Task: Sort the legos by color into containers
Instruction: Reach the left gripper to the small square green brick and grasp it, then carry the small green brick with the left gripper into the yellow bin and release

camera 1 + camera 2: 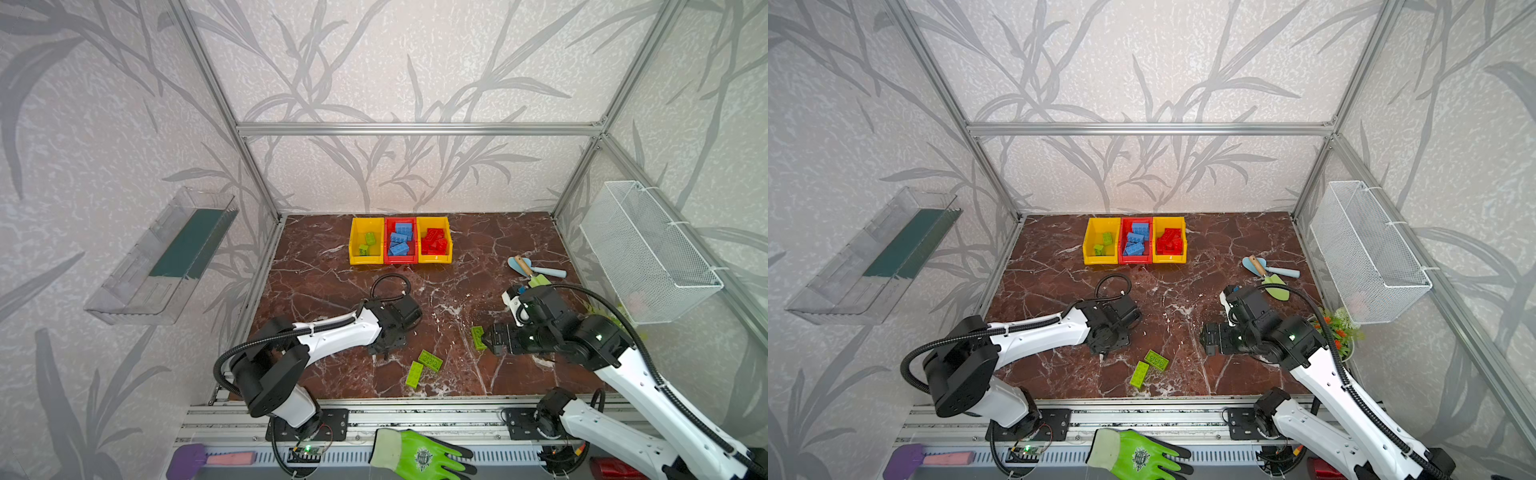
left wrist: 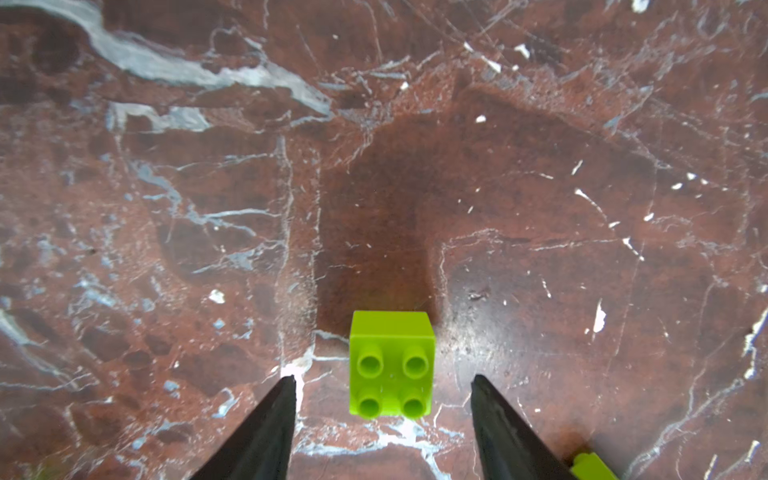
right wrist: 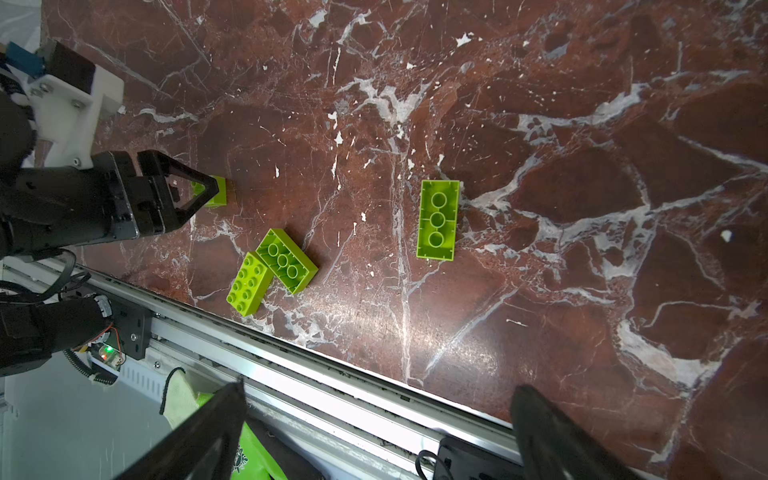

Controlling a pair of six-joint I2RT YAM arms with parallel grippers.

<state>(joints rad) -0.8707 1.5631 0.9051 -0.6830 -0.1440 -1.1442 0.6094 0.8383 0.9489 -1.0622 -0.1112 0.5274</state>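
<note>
Left gripper (image 1: 385, 350) is the tool for this move. In both top views it hangs low over the front part of the red-brown marble tabletop (image 1: 457, 257), pointing down, and its own body hides whatever sits under it. By the back wall stands the left-hand yellow plastic bin (image 1: 365, 261), with lime pieces already in it and well apart from me.

Through the left wrist camera, the small square lime-green studded plastic brick (image 2: 390, 365) sits studs-up on the marble between my two black fingers (image 2: 274, 415). Marble shows on each side of it, so the jaws are parted and nothing is gripped. Being square, it has no long axis to line up with, and I judge a straight drop and squeeze will do.

From the right wrist camera, that brick (image 3: 220, 192) peeks out behind my fingertip. The right gripper (image 3: 379, 388) stands wide apart and empty, nearer the long upside-down lime-green plastic brick (image 3: 438, 220).
</note>
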